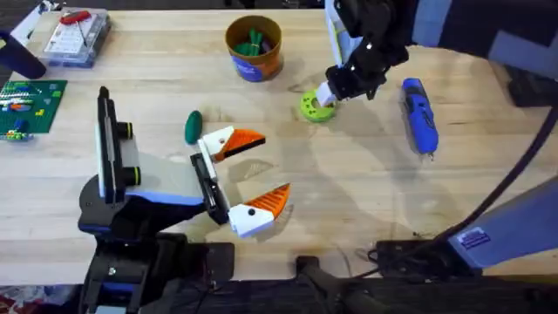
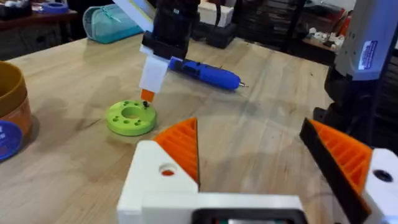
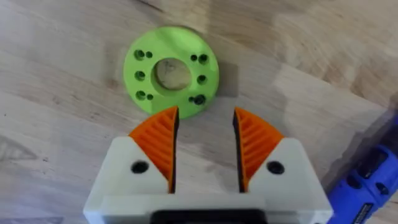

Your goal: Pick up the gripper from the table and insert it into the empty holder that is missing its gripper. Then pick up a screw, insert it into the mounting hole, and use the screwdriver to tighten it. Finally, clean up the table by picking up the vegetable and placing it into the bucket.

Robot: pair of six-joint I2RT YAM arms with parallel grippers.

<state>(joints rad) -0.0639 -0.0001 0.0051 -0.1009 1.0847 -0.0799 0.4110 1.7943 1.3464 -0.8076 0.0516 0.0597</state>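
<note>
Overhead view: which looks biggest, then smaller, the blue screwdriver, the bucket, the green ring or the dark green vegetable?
1. Bucket and screwdriver: too alike to rank, one round, one long.
2. Green ring.
3. Vegetable, smallest.

Your counter [image 1: 366, 192] is pale wood, visible grain, satin sheen. Lime-green ring [image 3: 171, 70]: matt plastic, faint layer lines. Screwdriver [image 1: 418, 115]: smooth blue plastic, slightly glossy, thin metal bit. Your right gripper [image 3: 205, 149]: matt white plastic, orange ribbed pads. Vegetable [image 1: 193, 126]: smooth, dark green.

slim blue pen-shaped screwdriver [image 1: 419, 116] lies flat; small dark green oval vegetable [image 1: 193, 126] lies well apart from orange-rimmed bucket [image 1: 254, 48].
</note>
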